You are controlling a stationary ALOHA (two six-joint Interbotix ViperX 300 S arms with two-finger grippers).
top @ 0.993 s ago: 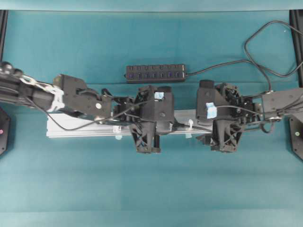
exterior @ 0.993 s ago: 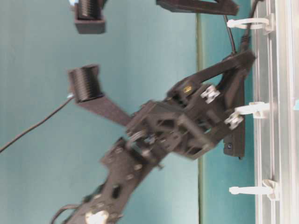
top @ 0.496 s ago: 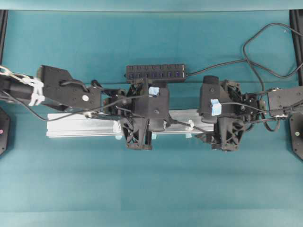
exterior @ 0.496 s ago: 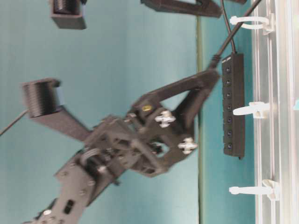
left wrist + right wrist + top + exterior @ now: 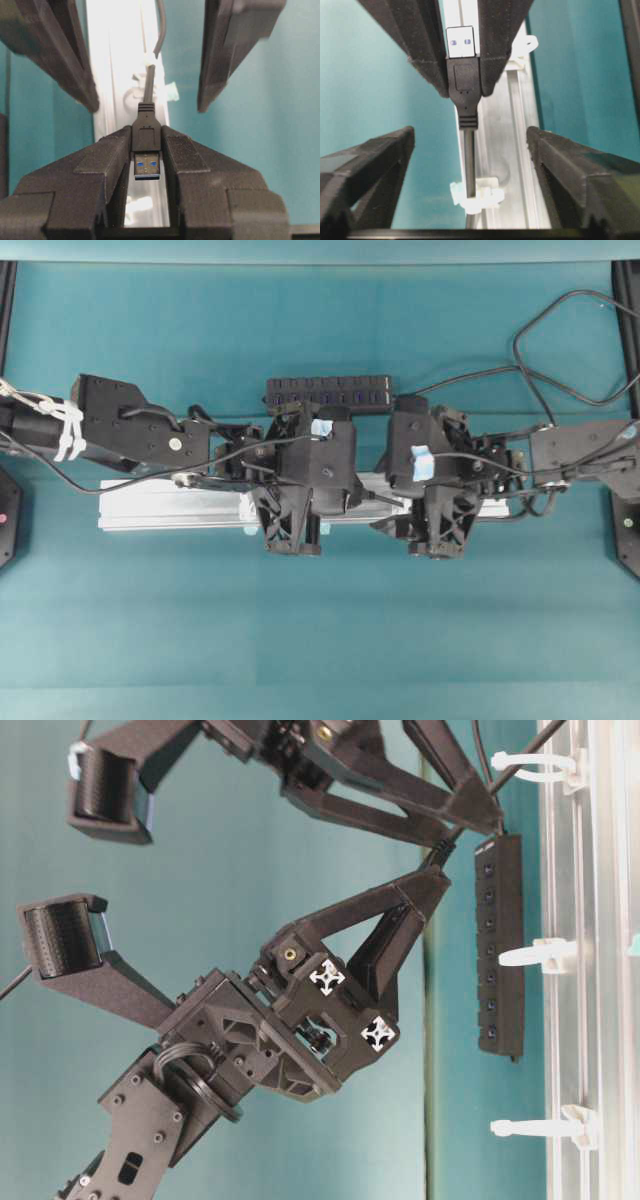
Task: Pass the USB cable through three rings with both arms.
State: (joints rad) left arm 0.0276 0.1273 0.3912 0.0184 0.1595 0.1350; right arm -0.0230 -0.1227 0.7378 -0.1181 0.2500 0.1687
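The USB cable's black plug [image 5: 146, 125] is pinched between the fingertips of my left gripper [image 5: 147, 132], its metal end facing the left wrist camera. From the plug the cord [image 5: 469, 165] runs down through one white ring [image 5: 479, 196] on the silver rail [image 5: 507, 150]. My right gripper [image 5: 470, 134] stands open astride that cord, just below the plug, its fingers [image 5: 375, 165] clear of it. From overhead, the left gripper [image 5: 292, 532] and right gripper [image 5: 436, 538] hang side by side over the rail [image 5: 160, 508]. The table-level view shows three rings [image 5: 532, 956].
A black multi-port hub [image 5: 327, 391] lies just behind the rail, its cord [image 5: 560, 350] looping to the back right corner. Teal cloth [image 5: 320, 640] covers the table in front of the rail. Black frame posts [image 5: 626, 300] stand at both sides.
The right gripper has slid left along the rail, close to the left gripper, and its jaws have narrowed. The left gripper, still holding the plug, has shifted left and lifted off the rail.
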